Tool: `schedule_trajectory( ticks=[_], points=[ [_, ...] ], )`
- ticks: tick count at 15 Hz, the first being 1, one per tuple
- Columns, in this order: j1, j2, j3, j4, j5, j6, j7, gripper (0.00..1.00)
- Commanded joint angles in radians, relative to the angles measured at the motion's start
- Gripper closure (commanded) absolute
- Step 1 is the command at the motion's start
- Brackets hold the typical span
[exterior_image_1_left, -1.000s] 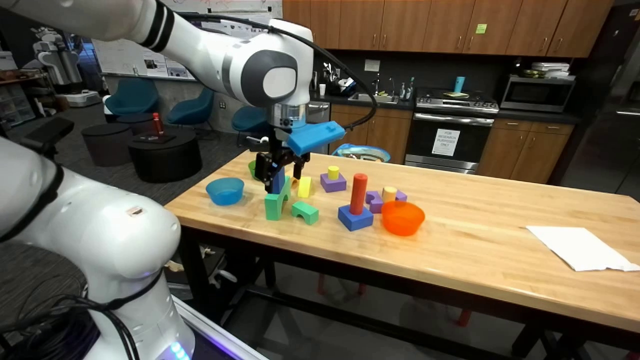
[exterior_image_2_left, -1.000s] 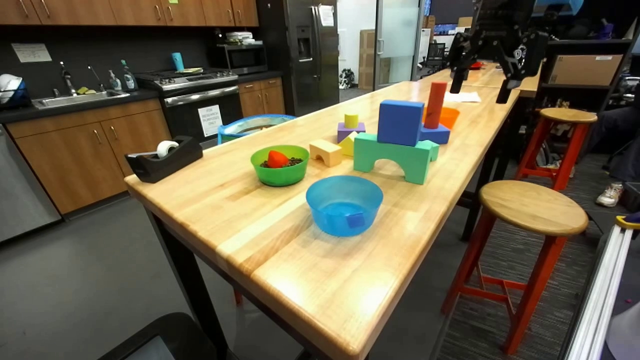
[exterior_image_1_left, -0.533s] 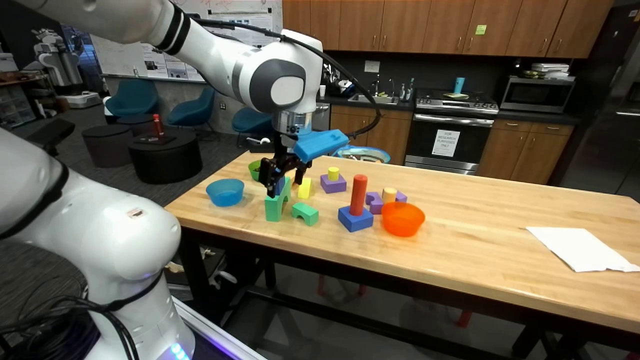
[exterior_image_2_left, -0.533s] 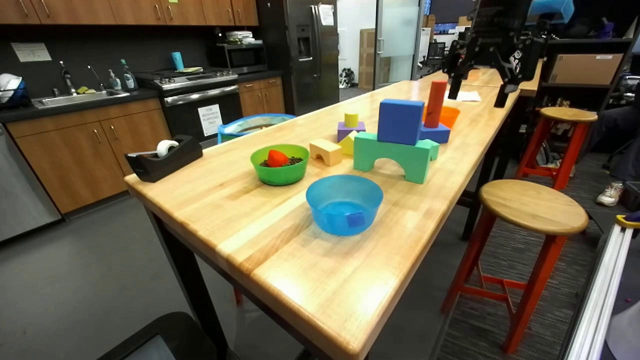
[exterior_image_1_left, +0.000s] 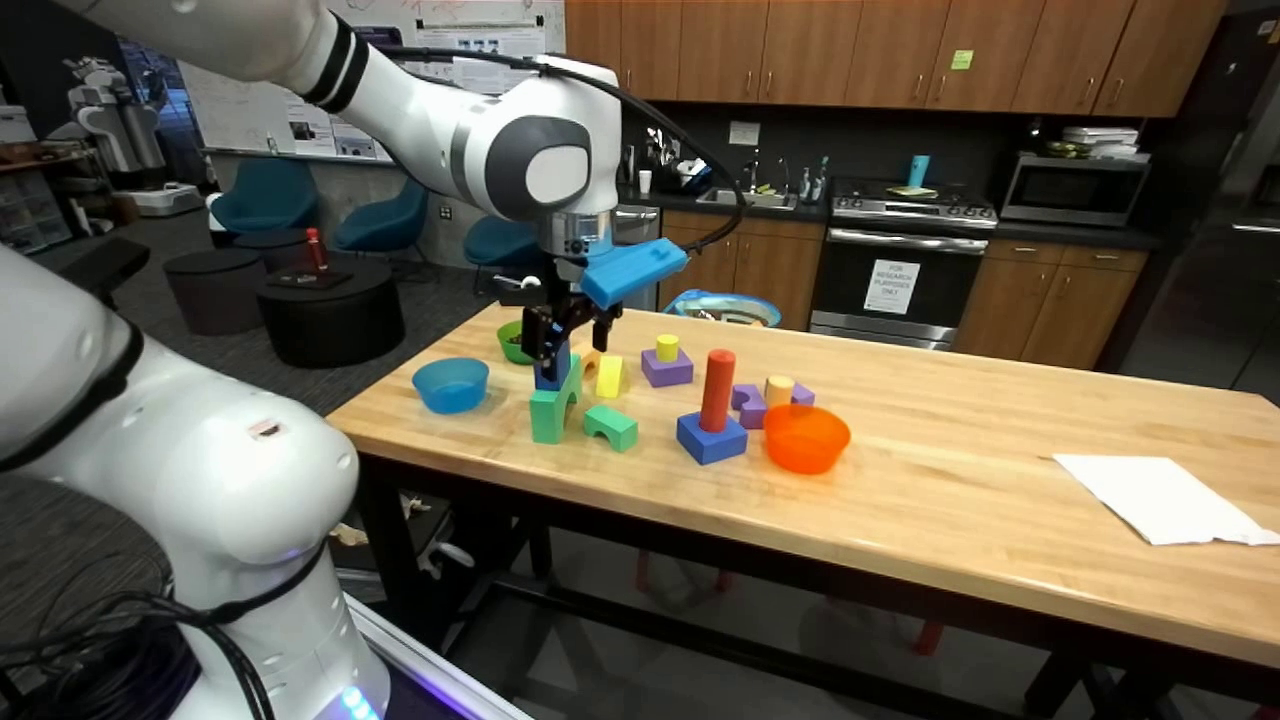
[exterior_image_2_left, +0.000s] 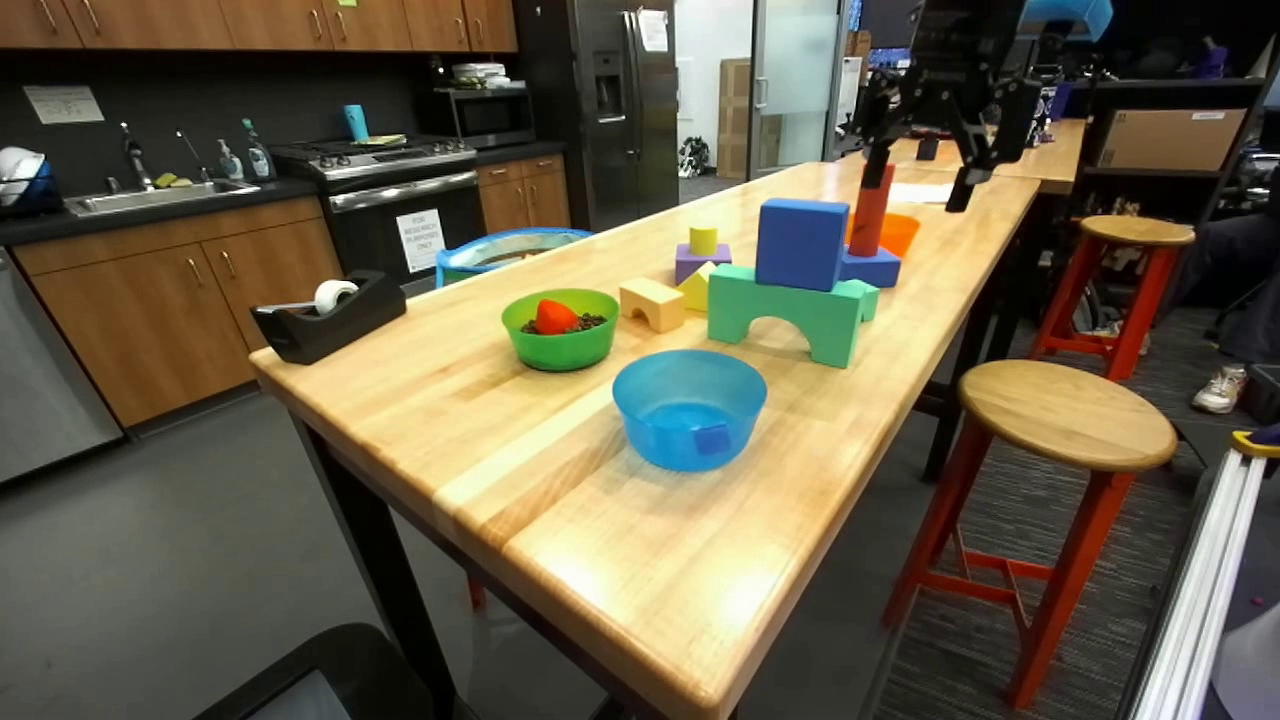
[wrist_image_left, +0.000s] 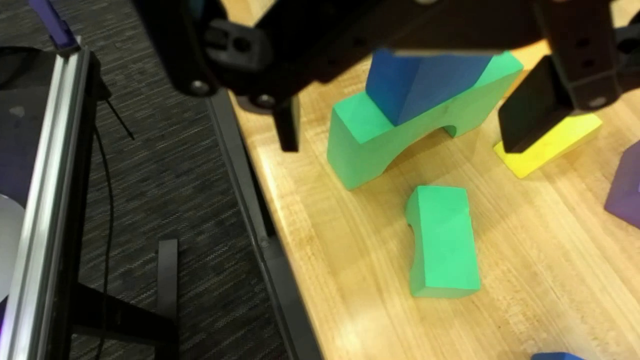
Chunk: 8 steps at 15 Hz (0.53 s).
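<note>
End effector (exterior_image_2_left: 914, 196) is being held over table (exterior_image_1_left: 950, 470) w/ jaws spread, nr blue block (exterior_image_2_left: 800, 245) being supported by lg green arch (exterior_image_2_left: 785, 305); sm green arch (wrist_image_left: 446, 242) is being seen nearby.

The claw (exterior_image_2_left: 918, 185) is black. The large arch block (exterior_image_2_left: 780, 304) is mint green; the rectangular block (exterior_image_2_left: 800, 245) on top of it is plain blue, the small arch block (wrist_image_left: 445, 240) beside it mint green. Near the large arch block are a translucent blue bowl (exterior_image_2_left: 658, 430), a lime-green bowl (exterior_image_2_left: 560, 350) and a yellow wedge (exterior_image_1_left: 609, 377). The worktop (exterior_image_2_left: 500, 450) is pale tan with streaky wood grain.
</note>
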Motion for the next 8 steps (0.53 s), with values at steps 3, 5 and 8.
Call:
schedule_trajectory(
  ticks=[3, 5, 8],
  points=[
    [-0.006, 0.091, 0.075, 0.030, 0.016, 0.073, 0.037, 0.00],
    [-0.007, 0.121, 0.085, 0.042, 0.018, 0.081, 0.045, 0.00],
    [-0.013, 0.161, 0.090, 0.067, 0.016, 0.081, 0.049, 0.00]
  ],
)
